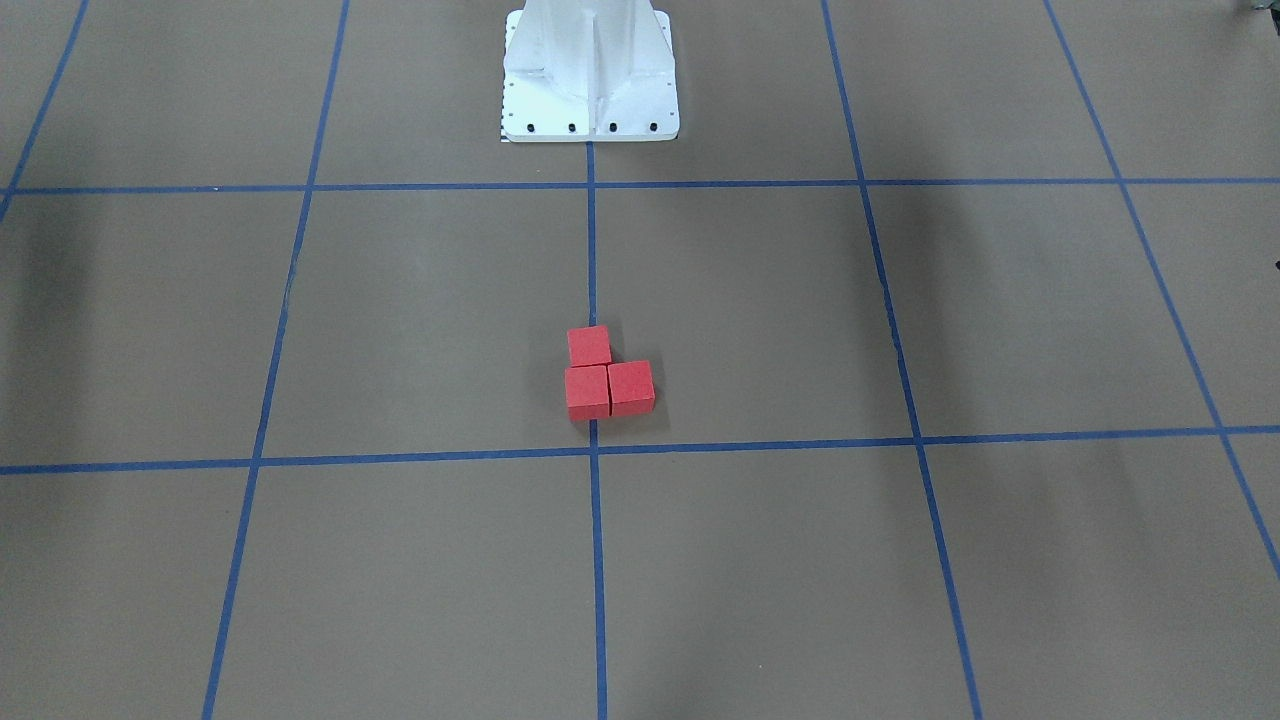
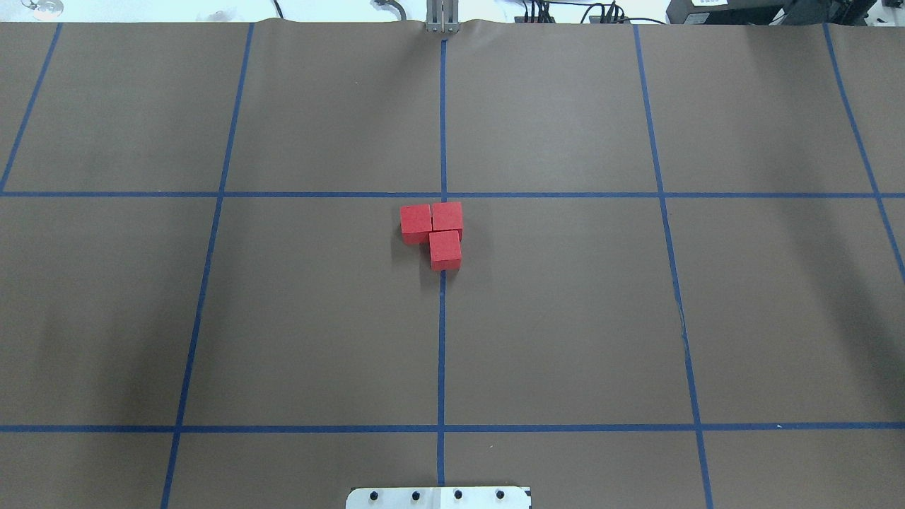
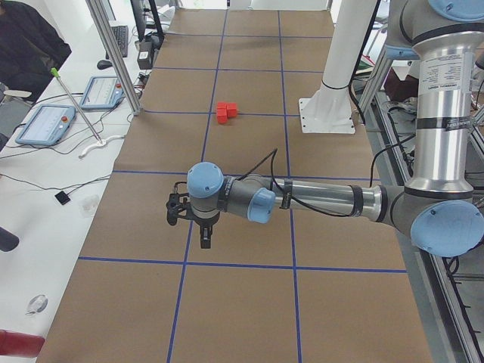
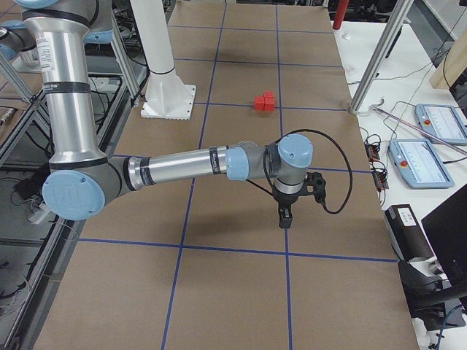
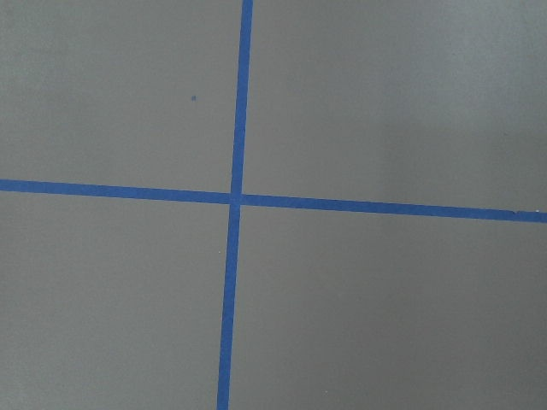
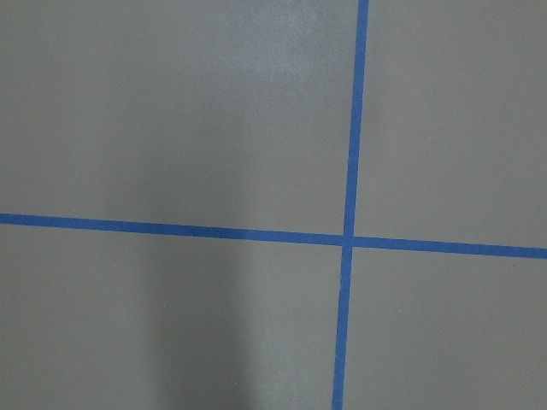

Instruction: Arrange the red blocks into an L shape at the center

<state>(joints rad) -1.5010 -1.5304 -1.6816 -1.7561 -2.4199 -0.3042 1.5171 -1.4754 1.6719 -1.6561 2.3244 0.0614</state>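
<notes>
Three red blocks (image 2: 416, 223) (image 2: 447, 218) (image 2: 445, 249) touch one another in an L on the brown floor, just on the robot's side of the center crossing (image 2: 442, 194). In the front-facing view the red blocks (image 1: 589, 346) (image 1: 587, 392) (image 1: 631, 388) sit just above the center crossing (image 1: 594, 452). They also show in the side views (image 3: 226, 112) (image 4: 264, 100). My left gripper (image 3: 204, 240) hangs over the floor far from them, seen only from the side; I cannot tell its state. My right gripper (image 4: 284, 221) is likewise far off; I cannot tell its state. Both wrist views show only taped floor.
The white robot pedestal (image 1: 590, 80) stands behind the blocks, its base plate (image 2: 438, 497) at the overhead view's bottom edge. Control tablets (image 3: 45, 125) (image 4: 419, 160) and aluminium posts (image 3: 113, 57) line the far table edge. A person (image 3: 26, 45) sits beyond it.
</notes>
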